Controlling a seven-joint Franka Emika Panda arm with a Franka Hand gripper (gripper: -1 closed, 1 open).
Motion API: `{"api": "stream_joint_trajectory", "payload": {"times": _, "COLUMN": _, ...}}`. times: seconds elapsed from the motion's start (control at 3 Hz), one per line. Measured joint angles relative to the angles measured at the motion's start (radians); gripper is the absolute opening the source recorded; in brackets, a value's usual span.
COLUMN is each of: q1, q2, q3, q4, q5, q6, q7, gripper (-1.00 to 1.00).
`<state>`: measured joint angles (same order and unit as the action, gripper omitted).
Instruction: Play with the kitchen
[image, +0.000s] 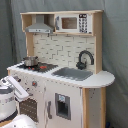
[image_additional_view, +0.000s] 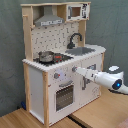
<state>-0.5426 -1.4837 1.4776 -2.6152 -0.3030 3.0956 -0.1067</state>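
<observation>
Reaching toward the kitchen (image_additional_view: 60, 60) front panel, the gripper (image_additional_view: 76, 70) is nearing the knobs; jaws' state unclear.

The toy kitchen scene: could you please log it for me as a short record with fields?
kitchen: toy kitchen, white with light-wood frame
top shelf: grey range hood, microwave
counter: small pot on the stovetop, grey sink, black faucet
front: windowed oven door
gripper: pointed at the upper front panel beside the oven knobs; contact unclear
</observation>
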Motion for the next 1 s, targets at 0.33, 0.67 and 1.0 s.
{"api": "stream_joint_trajectory", "payload": {"times": 0.33, "q1": -0.018, "q2": 0.0, "q3": -0.009, "q4": -0.04, "q5": 0.003, "q6": 0.093, "q7": 0.02, "gripper": 1.0}}
{"api": "stream_joint_trajectory", "payload": {"times": 0.67, "q1": -0.074, "q2": -0.001, "q3": -0.012, "q4": -0.049, "q5": 0.007, "q6": 0.185, "q7": 0.02, "gripper": 1.0}}
{"api": "stream_joint_trajectory", "payload": {"times": 1.0, "q1": -0.136, "q2": -0.001, "q3": -0.012, "q4": -0.049, "q5": 0.008, "q6": 0.269, "q7": 0.02, "gripper": 1.0}}
